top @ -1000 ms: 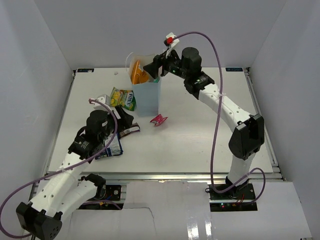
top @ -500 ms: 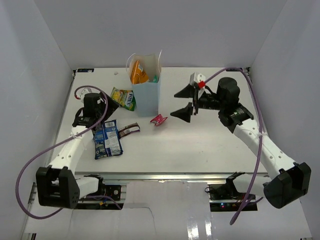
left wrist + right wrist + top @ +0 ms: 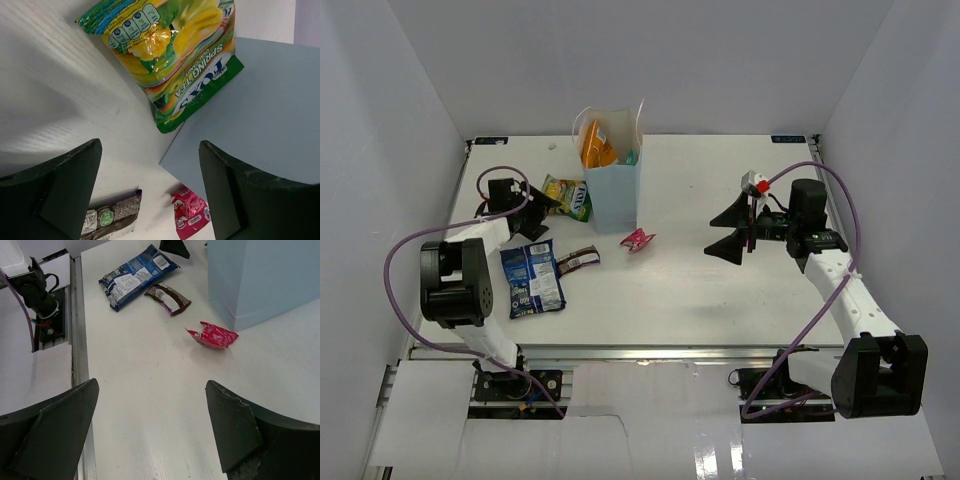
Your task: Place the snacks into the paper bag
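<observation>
The light-blue paper bag [image 3: 617, 192] stands upright at the back centre. The orange chip bag [image 3: 595, 146] and a teal pouch [image 3: 631, 157] stick out of its top. The yellow-green pouch [image 3: 567, 197] lies against its left side. The blue pouch [image 3: 532, 280], the dark brown bar [image 3: 578, 261] and the red-pink wrapper [image 3: 638, 239] lie on the table. My left gripper [image 3: 541, 214] is open and empty, just left of the yellow-green pouch [image 3: 170, 50]. My right gripper [image 3: 726, 232] is open and empty, right of the wrapper [image 3: 214, 335].
The left wrist view shows the paper bag's wall [image 3: 250, 110], the bar [image 3: 110, 222] and the wrapper [image 3: 192, 212]. The right wrist view shows the blue pouch [image 3: 137, 275], the bar [image 3: 167, 297], the bag [image 3: 265, 280] and the table's metal edge rail [image 3: 77, 340].
My right gripper has left the bag's top and moved right and down, open and empty. My left arm has swung back and left, away from the blue pouch, to the yellow-green pouch.
</observation>
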